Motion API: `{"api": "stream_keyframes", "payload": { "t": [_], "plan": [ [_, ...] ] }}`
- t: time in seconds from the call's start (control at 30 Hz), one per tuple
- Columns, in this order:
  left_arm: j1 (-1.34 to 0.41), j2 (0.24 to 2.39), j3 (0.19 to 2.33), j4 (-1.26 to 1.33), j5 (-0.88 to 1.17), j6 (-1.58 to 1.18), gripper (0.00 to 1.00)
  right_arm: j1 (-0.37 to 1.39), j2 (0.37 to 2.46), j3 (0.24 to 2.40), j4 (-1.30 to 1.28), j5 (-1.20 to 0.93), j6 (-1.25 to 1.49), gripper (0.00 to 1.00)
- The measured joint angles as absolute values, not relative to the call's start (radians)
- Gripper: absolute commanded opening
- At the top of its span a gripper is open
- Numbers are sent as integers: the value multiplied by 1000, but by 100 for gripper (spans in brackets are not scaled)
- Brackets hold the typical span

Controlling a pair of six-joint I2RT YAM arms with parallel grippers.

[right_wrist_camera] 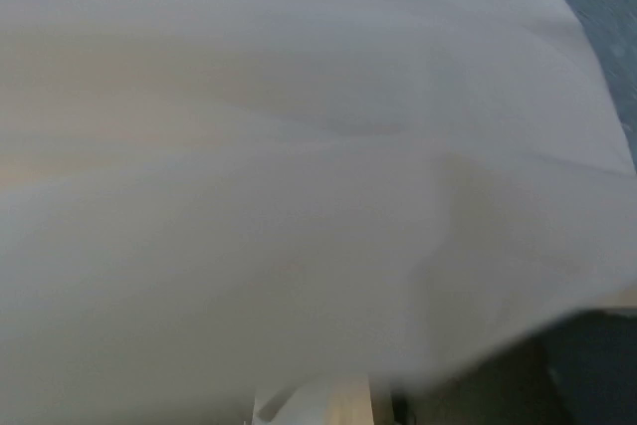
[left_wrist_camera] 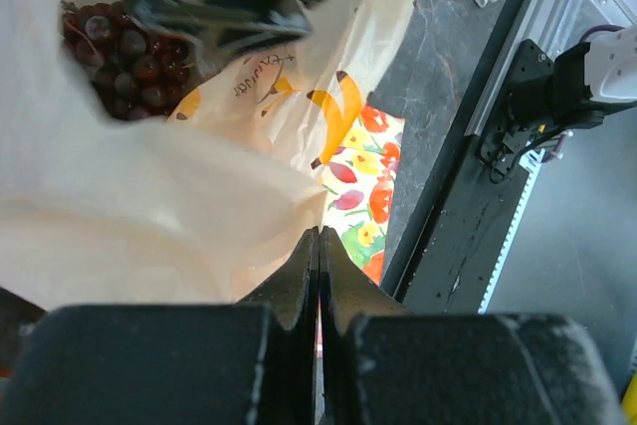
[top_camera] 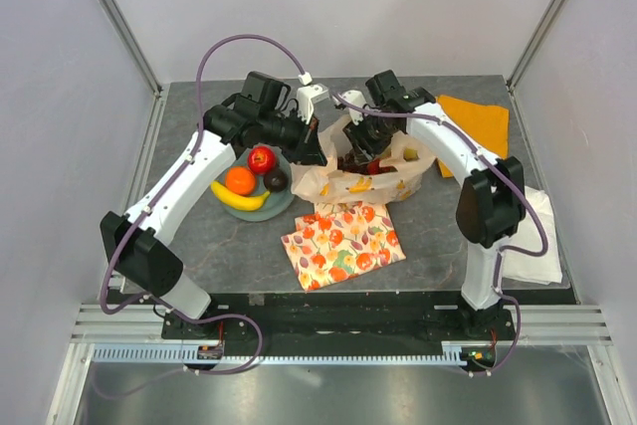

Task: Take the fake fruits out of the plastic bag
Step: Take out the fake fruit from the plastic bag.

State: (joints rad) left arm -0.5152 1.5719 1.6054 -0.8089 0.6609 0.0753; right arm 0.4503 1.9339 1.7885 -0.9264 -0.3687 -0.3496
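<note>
At the far middle of the desk lies the thin translucent cream plastic bag, its mouth turned up and towards the left. The left tool is pressed shut on a fold of the plastic bag at its rim, holding the mouth up. The right tool is sunk into the opening, just above a glossy dark red grape bunch lying inside. Its own camera sees only bag film, but its jaws stand part open.

Left of the bag, a round grey-green plate carries a red plastic apple, a plastic orange, a yellow plastic banana and one dark fruit.

The step in hand looks like fetching the grapes, with several fruits already out. The next move calls for the right tool to settle around the bunch without catching film. It should then close and lift clear through the mouth, with the left hold firm.
</note>
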Motion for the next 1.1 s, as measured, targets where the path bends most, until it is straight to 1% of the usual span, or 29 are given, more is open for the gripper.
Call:
{"api": "stream_keyframes", "payload": {
  "t": [0.2, 0.27, 0.3, 0.33, 0.4, 0.43, 0.53, 0.73, 0.87, 0.97, 1.0, 1.07, 1.1],
  "plan": [
    [-514, 1574, 1605, -805, 668, 70, 2, 383, 2031, 1818, -890, -174, -316, 51],
    [-514, 1578, 1605, -803, 680, 70, 2, 371, 2045, 1828, -879, -132, -311, 56],
    [-514, 1581, 1605, -801, 685, 70, 2, 369, 2048, 1830, -871, -99, -308, 60],
    [-514, 1583, 1605, -798, 688, 70, 2, 367, 2051, 1830, -870, -85, -307, 71],
    [-514, 1591, 1605, -790, 697, 69, 2, 366, 2052, 1830, -861, -35, -301, 81],
    [-514, 1594, 1606, -787, 703, 69, 2, 366, 2054, 1830, -856, -14, -297, 88],
    [-513, 1608, 1606, -782, 717, 68, 2, 368, 2071, 1831, -838, 66, -304, 98],
    [-512, 1626, 1614, -772, 718, 68, 2, 369, 2126, 1816, -835, 162, -324, 98],
    [-512, 1633, 1618, -770, 717, 68, 2, 370, 2127, 1782, -833, 212, -338, 98],
    [-512, 1636, 1621, -767, 717, 68, 2, 370, 2128, 1754, -836, 233, -354, 79],
    [-512, 1636, 1621, -768, 717, 68, 2, 370, 2129, 1748, -841, 239, -364, 66],
    [-512, 1636, 1622, -769, 717, 68, 2, 367, 2132, 1745, -848, 245, -387, 57],
    [-512, 1636, 1623, -770, 716, 68, 2, 364, 2132, 1745, -848, 243, -400, 51]
  ]
}}
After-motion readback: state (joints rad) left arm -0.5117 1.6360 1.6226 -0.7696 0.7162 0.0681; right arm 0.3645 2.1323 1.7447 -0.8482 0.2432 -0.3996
